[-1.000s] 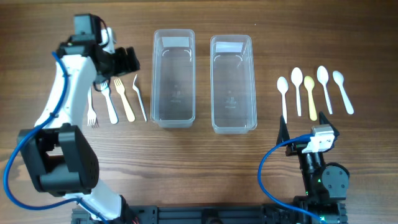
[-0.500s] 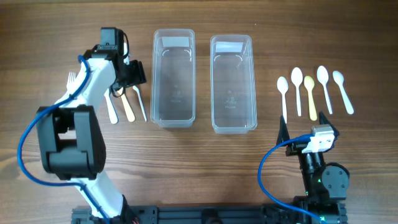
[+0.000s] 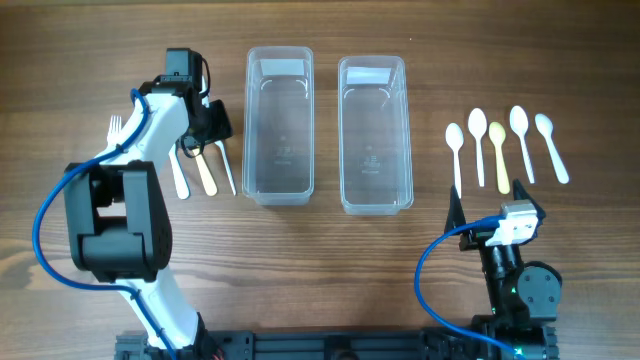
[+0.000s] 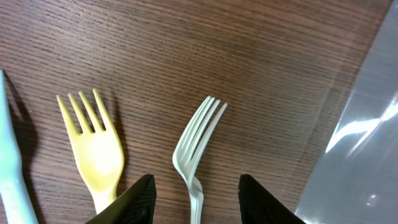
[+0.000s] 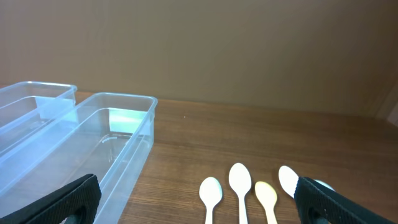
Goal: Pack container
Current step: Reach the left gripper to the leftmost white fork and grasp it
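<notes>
Clear plastic for both containers: left container & right container, side by side at mid table, long sides parallel, narrow gap between, upright with open tops.

Left of them, in a row on the wood, handles toward robot: white fork nearest to left container, apparently rolled a bit on its edge; yellow fork just beside it, flat, not touching; then a pale handle at the left edge of left wrist view, type not clear from there.

Left gripper low over the white fork, released: fingers spread, one on each side of the fork's handle, no contact visible w/ fork or table. Grasping nothing. Wall of left container close by at right of that view.

Right of the containers, fanned on the table, bowls away from robot: white spoons on both sides, yellow spoon in the middle, all apart from each other.

Right gripper near front edge of table, just before the spoon handles — also released, its fingers far apart at the two lower corners of right wrist view, grasping nothing.
</notes>
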`<move>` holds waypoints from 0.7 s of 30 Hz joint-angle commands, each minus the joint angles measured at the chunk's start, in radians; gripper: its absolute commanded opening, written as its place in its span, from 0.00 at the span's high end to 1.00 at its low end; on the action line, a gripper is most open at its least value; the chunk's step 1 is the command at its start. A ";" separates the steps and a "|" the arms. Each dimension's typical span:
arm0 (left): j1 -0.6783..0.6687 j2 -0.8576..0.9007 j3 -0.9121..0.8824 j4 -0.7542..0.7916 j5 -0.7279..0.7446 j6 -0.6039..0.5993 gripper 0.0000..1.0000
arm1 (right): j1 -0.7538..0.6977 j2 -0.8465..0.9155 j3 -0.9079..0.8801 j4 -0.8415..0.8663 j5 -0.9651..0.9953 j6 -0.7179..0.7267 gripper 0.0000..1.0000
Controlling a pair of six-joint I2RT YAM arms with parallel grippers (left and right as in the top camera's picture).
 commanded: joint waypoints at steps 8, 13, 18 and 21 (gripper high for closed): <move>-0.005 0.063 -0.014 0.000 0.009 -0.016 0.73 | 0.002 -0.008 -0.005 0.006 0.010 0.018 0.00; -0.005 0.064 -0.014 0.000 0.010 -0.016 0.87 | 0.002 -0.008 -0.005 0.006 0.010 0.018 0.00; 0.007 0.032 0.058 -0.018 0.009 -0.016 0.96 | 0.002 -0.008 -0.005 0.006 0.010 0.018 0.00; 0.024 -0.012 0.167 -0.051 0.009 -0.016 0.96 | 0.002 -0.008 -0.005 0.006 0.010 0.018 0.00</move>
